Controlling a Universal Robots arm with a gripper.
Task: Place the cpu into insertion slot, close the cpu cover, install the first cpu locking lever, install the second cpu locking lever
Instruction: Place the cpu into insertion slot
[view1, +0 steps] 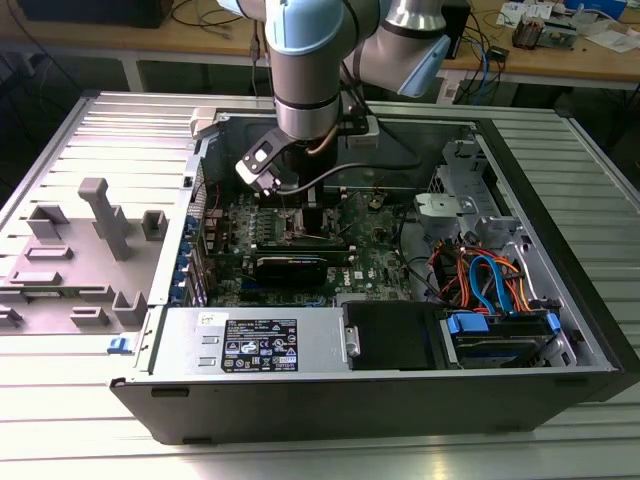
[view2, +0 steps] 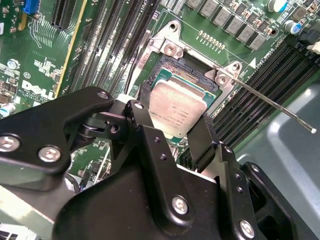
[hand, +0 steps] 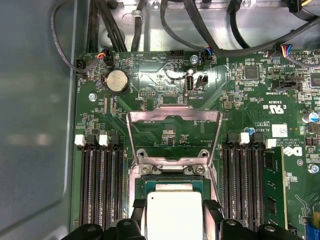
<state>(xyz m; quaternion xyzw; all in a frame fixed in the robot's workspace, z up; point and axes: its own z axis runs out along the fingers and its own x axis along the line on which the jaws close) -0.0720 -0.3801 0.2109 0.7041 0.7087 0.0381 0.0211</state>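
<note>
In both wrist views my gripper (view2: 175, 114) (hand: 175, 207) is shut on the cpu (view2: 176, 102) (hand: 175, 220), a pale silver square chip. One black finger presses each of two opposite edges. The chip sits level right over the insertion slot (hand: 172, 184), inside its silvery rim (view2: 170, 47); I cannot tell whether it rests fully in the slot. The cpu cover (hand: 172, 115), a thin metal frame with a square window, is swung open away from the slot. A thin locking lever rod (view2: 270, 102) sticks out beside the socket. In the exterior view the gripper (view1: 308, 222) reaches down into the open computer case.
Long black memory slots (hand: 100, 185) (hand: 247, 180) flank the socket closely. A black expansion card (view1: 300, 268) lies just in front, then the power supply (view1: 250, 345). Cables (view1: 490, 280) fill the case on the exterior view's right. A grey fixture (view1: 90, 250) sits outside on the left.
</note>
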